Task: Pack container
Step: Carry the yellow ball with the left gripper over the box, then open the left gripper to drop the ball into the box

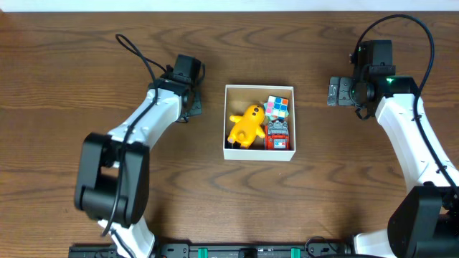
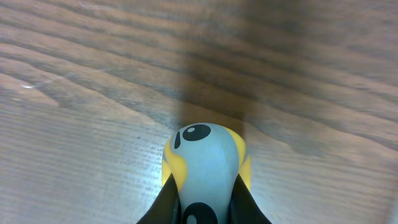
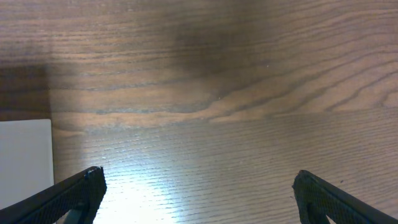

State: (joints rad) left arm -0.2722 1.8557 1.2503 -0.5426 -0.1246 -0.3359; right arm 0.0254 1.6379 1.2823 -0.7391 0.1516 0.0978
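The container [image 1: 259, 153] sits in the middle of the table [image 1: 86, 57], between the two arms, and it is already crowded. From where I stand the worry is the left gripper [image 1: 191, 102]. It hangs just beside the box's left wall, clamped on a rounded blue-and-yellow toy [image 2: 205, 155], and its wrist camera shows the fingers pinching only the toy's lower end. A smooth, bulging body held that way could squirt out on the lift. The box is shallow and light-looking cardboard, so a low pass could clip the wall and shove it. A drop onto the yellow figure [image 1: 246, 125] might also let the toy roll back over the rim. The only bare floor I can see is mostly at the box's back left (not much of it).

The right gripper [image 1: 336, 91] waits well off to the right over bare wood. Its fingers are spread wide and hold nothing.

Counting:
- one container
- three toys inside it: the yellow figure, a colour cube [image 1: 277, 107] and a red toy [image 1: 277, 135]
- one toy in the left pincer, which makes four toys in all
- two arms
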